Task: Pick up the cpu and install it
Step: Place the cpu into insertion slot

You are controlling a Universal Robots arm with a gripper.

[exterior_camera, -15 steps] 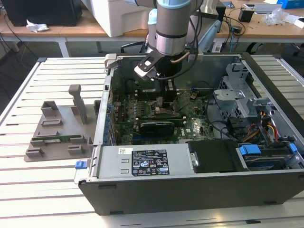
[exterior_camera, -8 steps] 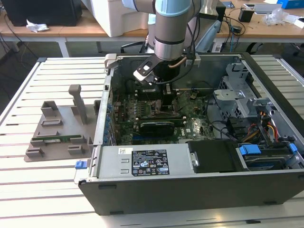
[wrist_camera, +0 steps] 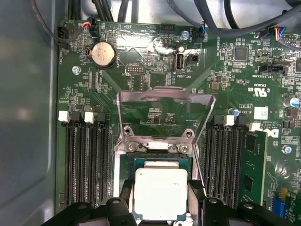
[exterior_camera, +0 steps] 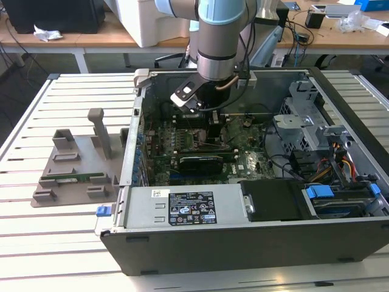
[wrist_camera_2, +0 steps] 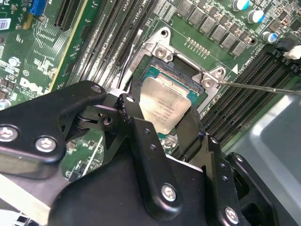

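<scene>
Your jaws are closed narrowly on the cpu [wrist_camera: 161, 193], one black finger pressed against each of two opposite edges, with its silvery top plate facing up in both wrist views [wrist_camera_2: 165, 104]. You have it directly over the socket [wrist_camera: 162, 162], whose dark contact field shows past the chip's far edge. From these angles you cannot tell whether the chip is already resting in the socket or is just above it. Just beyond, the metal load plate [wrist_camera: 164, 94] stands tilted up and open on its hinge. The thin lever [wrist_camera_2: 263, 88] angles out to one side in the second wrist view. Rows of black memory slots [wrist_camera: 84, 160] flank the socket on both sides, and a coin battery [wrist_camera: 102, 53] sits farther up the green motherboard [wrist_camera: 225, 84].

In the exterior view your arm [exterior_camera: 219, 36] reaches straight down into the open computer case [exterior_camera: 255, 243], which lies on its side on the white slatted bench [exterior_camera: 61, 243]. On the exterior view's left, just beside the case, a grey fixture tray [exterior_camera: 70, 182] rests on the bench. Wooden desks [exterior_camera: 91, 38] stand behind.
</scene>
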